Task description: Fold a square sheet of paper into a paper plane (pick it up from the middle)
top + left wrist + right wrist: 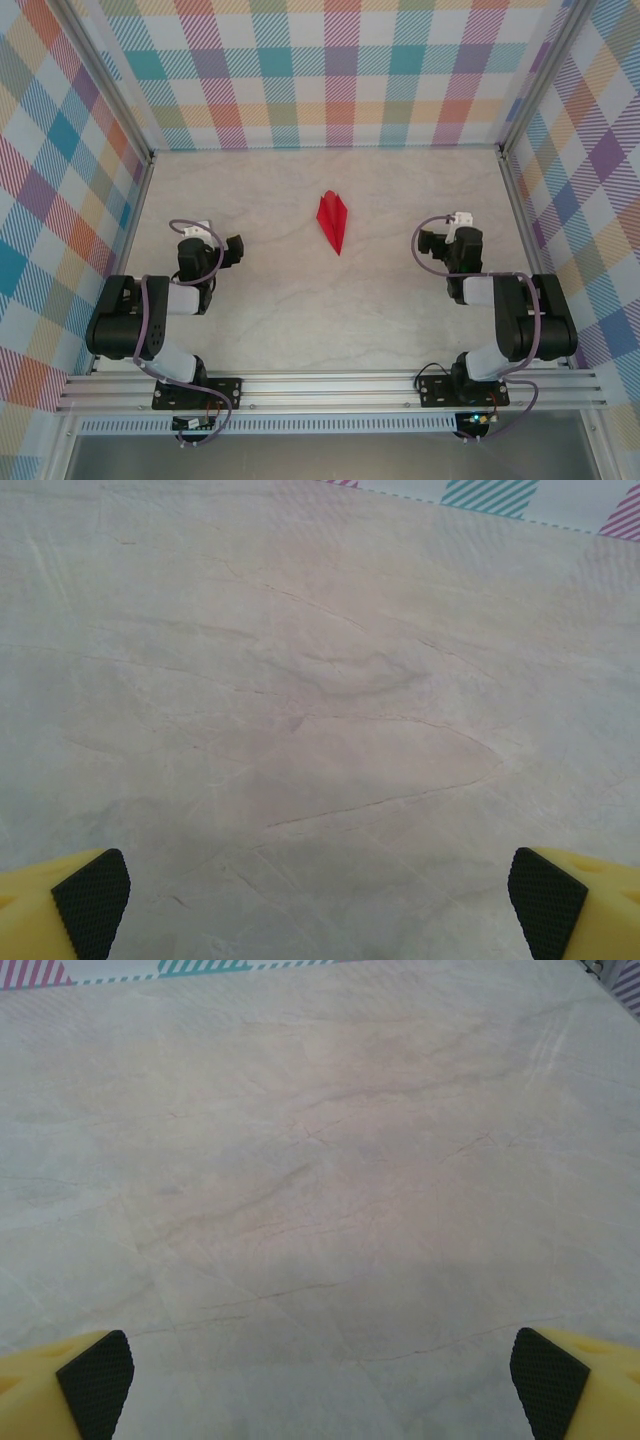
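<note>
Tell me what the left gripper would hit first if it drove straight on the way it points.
Probably the bare tabletop: ahead of the open left gripper lies marbled surface, with the plaid wall beyond. Its downward tilt is hard to judge, so it might reach the wall instead.

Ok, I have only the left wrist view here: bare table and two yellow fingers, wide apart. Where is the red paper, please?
Observer: The paper plane lies mid-table, already folded into a narrow dart, its sharp end toward the near edge.
Operator: Does any gripper touch it?
Observer: No. The left gripper and the right gripper sit apart from it, one on each side.
Operator: Is the right one open too?
Observer: Yes, its fingers stand wide apart, with nothing between them.
</note>
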